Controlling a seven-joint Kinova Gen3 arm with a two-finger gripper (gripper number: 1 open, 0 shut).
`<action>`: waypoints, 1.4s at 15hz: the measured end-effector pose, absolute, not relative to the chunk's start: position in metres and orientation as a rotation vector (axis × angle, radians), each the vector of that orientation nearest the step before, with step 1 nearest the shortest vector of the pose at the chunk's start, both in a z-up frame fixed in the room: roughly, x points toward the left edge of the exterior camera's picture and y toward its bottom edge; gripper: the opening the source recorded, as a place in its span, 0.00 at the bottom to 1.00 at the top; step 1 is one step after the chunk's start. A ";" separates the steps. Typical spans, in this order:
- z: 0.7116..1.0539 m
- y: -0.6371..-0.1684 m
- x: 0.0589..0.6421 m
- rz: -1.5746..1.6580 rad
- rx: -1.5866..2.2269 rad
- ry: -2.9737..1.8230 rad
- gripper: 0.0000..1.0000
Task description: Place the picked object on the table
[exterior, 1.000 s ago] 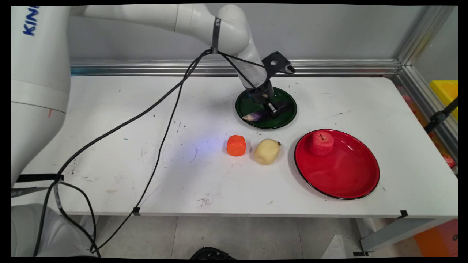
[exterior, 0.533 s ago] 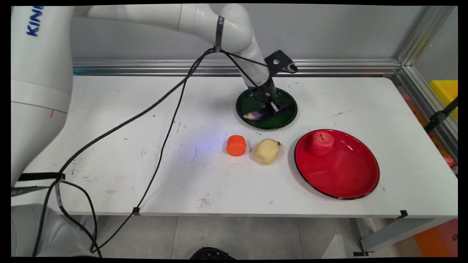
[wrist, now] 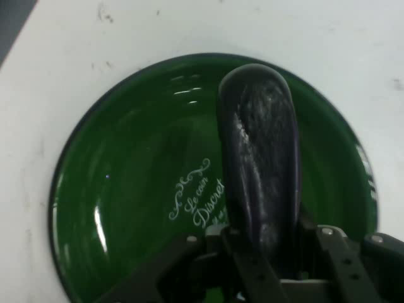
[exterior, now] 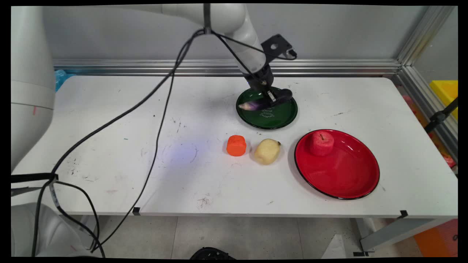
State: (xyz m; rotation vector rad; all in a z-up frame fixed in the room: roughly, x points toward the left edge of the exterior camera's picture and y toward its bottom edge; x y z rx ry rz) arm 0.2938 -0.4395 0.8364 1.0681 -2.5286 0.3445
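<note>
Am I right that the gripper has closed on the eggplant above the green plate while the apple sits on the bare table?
Not quite: the apple sits on the red plate, as the main view shows. The gripper does hold the eggplant above the green plate.

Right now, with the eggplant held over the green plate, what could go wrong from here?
1. The tool grips the eggplant near its middle in the main view, but either free end could tilt or slip out.
2. If it drops, it may hit the green plate's rim and roll onto the table.
3. A low carry toward the near side could clip the potato or orange piece.
</note>
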 end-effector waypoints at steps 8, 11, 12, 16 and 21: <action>0.914 -0.379 0.309 0.290 0.730 -2.644 0.00; 0.931 -0.354 0.315 0.242 0.579 -2.683 0.00; 0.937 -0.344 0.318 0.222 0.523 -2.696 0.00; 0.948 -0.314 0.324 0.163 0.377 -2.728 0.00; 0.939 -0.278 0.328 0.103 0.265 -2.754 0.00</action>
